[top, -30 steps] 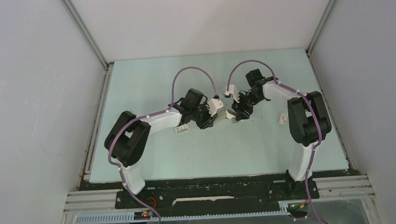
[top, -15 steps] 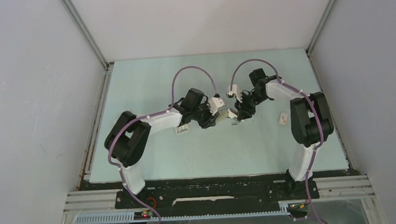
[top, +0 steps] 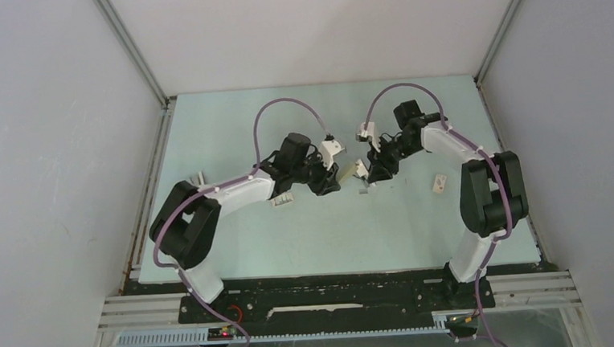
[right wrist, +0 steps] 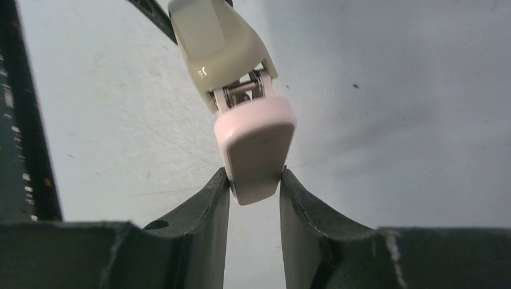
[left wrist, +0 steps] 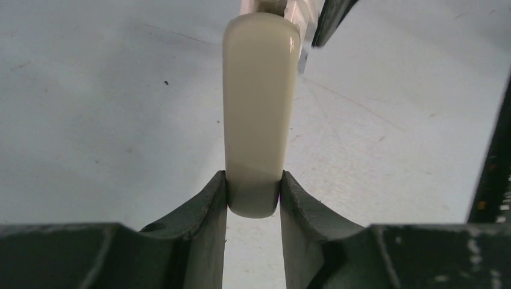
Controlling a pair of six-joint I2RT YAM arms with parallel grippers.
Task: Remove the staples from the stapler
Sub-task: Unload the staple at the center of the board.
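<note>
The stapler [top: 357,170] hangs above the table between my two grippers, folded open at its hinge. My left gripper [left wrist: 253,180] is shut on the rounded end of its cream body [left wrist: 259,102]. My right gripper [right wrist: 255,177] is shut on the tip of the pinkish-white half [right wrist: 256,141], which joins the cream half [right wrist: 211,42] through a metal hinge. From above, the left gripper [top: 330,178] and right gripper [top: 370,172] face each other closely. A tiny dark-grey strip [top: 364,191], apparently staples, lies on the table just below the stapler.
A small white printed box [top: 282,200] lies beside the left forearm. Another small white piece [top: 439,183] sits near the right arm's elbow. A pale bar [top: 199,178] rests at the table's left edge. Grey walls enclose the pale green table [top: 332,236].
The right gripper has closed on the stapler's free half. Both grippers have risen slightly with the stapler, and the left arm has stretched out.
</note>
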